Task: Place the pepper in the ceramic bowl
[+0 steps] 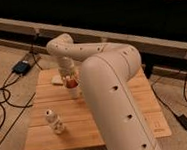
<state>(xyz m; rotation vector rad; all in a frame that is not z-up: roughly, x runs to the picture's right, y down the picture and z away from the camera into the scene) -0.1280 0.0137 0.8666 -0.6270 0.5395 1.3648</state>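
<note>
The pepper (72,83) is a little red-orange spot right at the tip of the gripper (70,80), over the back left part of the wooden table (40,107). I cannot tell if the gripper is holding it or not (that spot is too hard to see). Something white sits just under the pepper, but I cannot say what it is, or whether it is the ceramic bowl. I think the job is at the carrying or dropping part. Next, the pepper must be right over the bowl before it is let go. A pale flat thing (56,81) lies just beside the gripper, and a small white bottle (54,121) stands nearer the front. Black cables (2,95) lie on the tan floor (4,53), with a dark wall behind.
</note>
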